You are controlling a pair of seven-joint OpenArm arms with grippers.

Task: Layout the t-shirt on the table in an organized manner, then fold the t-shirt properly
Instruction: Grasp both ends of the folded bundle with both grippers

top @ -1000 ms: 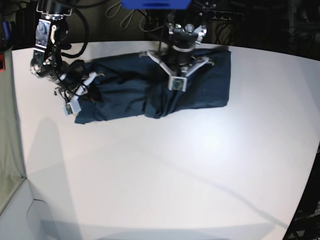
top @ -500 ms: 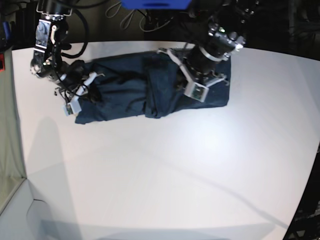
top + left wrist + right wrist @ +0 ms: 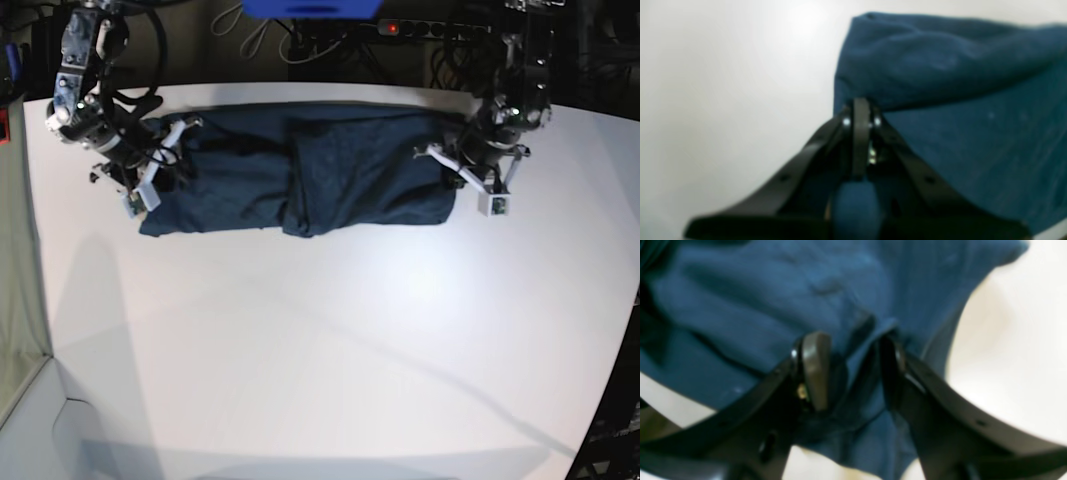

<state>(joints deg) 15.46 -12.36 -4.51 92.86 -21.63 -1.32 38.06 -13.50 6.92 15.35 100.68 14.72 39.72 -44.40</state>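
Base view showed the right claw (image 3: 170, 165) at the t-shirt's (image 3: 300, 170) end nearest the table's (image 3: 330, 340) far left corner, its jaws now parted after being pinched together a second ago. Between the two arms, the shirt lay as a long dark band along the far edge, straighter than before, with a fold ridge at its middle. The left claw (image 3: 452, 172), which had hung over the shirt's middle, had swung out to the other end. Its wrist view alone showed it shut and empty over the cloth's edge (image 3: 853, 96); the right wrist view showed fabric lying slack between open fingers (image 3: 815, 370). I judged the spreading stage nearly finished.
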